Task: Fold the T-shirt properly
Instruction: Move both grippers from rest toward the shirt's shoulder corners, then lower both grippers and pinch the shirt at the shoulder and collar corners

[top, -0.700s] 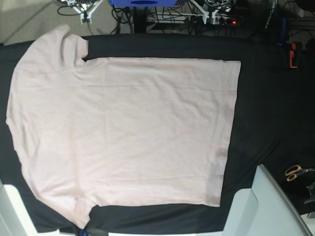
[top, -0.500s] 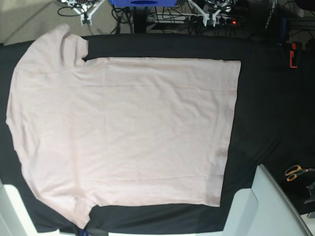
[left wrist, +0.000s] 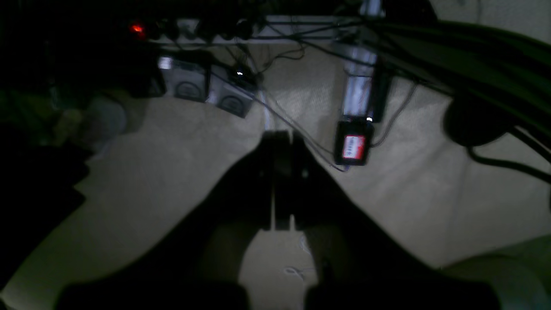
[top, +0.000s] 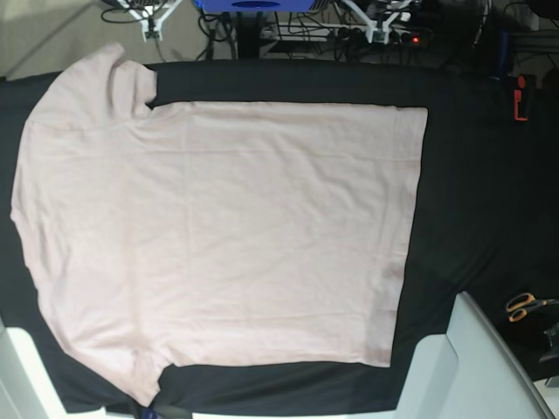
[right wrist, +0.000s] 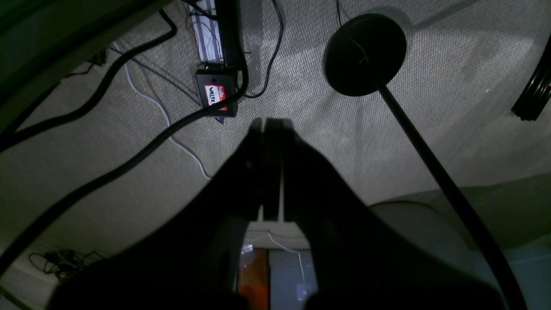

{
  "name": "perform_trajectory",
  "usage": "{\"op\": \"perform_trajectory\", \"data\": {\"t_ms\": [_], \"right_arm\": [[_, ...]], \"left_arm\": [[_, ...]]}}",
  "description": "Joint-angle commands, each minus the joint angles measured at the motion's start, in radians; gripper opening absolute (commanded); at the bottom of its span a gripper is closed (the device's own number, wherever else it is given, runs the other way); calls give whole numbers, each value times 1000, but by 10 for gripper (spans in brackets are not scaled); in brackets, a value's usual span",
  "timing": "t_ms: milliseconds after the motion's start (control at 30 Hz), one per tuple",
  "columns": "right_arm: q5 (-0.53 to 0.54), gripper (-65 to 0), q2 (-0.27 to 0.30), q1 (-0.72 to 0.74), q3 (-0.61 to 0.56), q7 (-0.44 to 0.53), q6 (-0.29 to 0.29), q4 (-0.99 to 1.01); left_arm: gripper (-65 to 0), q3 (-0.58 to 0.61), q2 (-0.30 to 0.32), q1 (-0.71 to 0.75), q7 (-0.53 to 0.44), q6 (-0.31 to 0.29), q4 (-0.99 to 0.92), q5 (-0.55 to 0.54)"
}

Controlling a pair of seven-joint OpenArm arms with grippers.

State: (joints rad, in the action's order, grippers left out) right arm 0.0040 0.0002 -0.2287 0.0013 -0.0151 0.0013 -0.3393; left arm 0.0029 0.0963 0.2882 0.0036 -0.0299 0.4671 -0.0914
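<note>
T-shirt [top: 218, 236] lies spread flat, unfolded, on the black table cloth [top: 472, 175], collar end toward the base view's left, hem toward its right, both sleeves out. Left gripper [left wrist: 282, 142] clenched with fingers pressed together, holding nothing, pointing at carpeted floor [left wrist: 181, 163] with cables and a power strip [left wrist: 258, 26]; shirt not in its view. Right gripper [right wrist: 269, 125] likewise clamped empty over floor near a round black stand base [right wrist: 365, 54], well apart from the shirt.
</note>
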Motion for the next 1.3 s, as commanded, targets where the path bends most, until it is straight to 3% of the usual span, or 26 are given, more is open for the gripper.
{"op": "perform_trajectory", "data": {"t_ms": [0, 200, 300, 467, 600, 667, 800, 900, 967, 1067, 1167, 1267], "right_arm": [[6, -650, 2, -47, 6, -42, 3, -62], [52, -650, 2, -320, 128, -395, 3, -719], [52, -650, 1, -410, 193, -524, 6, -953], [54, -650, -1, -521, 243, -587, 6, -1266], [132, -650, -13, -555, 297, -586, 26, -1493], [224, -648, -13, -542, 354, -586, 107, -1556], [469, -614, -12, -435, 524, -607, 386, -1561], [601, -446, -10, -341, 638, -754, 579, -1516], [632, -315, -10, -263, 733, -846, 697, -1455], [629, -201, -10, -151, 874, -931, 697, -1345], [629, -197, 30, -76, 980, -986, 697, -1231], [630, -197, 94, -48, 988, -983, 697, -1107]], "left_arm": [[-650, 1, 21, 46, -4, 2, 55, -6], [-650, -10, 81, 247, 5, 2, 404, -8], [-650, -13, 110, 337, 5, 2, 565, -9], [-650, -14, 150, 471, -1, 3, 864, -32], [-650, -100, 168, 527, 6, 3, 1077, -189], [-650, -172, 170, 549, 8, 0, 1166, -256], [-650, -283, 170, 540, 9, 0, 1263, -275], [-650, -332, 170, 510, 60, -2, 1275, -276], [-650, -369, 168, 466, 169, -2, 1272, -278], [-592, -413, 168, 409, 316, -25, 1267, -279], [-635, -452, 162, 383, 335, -173, 1267, -279], [-650, -496, 139, 359, 339, -299, 1267, -279]]}}
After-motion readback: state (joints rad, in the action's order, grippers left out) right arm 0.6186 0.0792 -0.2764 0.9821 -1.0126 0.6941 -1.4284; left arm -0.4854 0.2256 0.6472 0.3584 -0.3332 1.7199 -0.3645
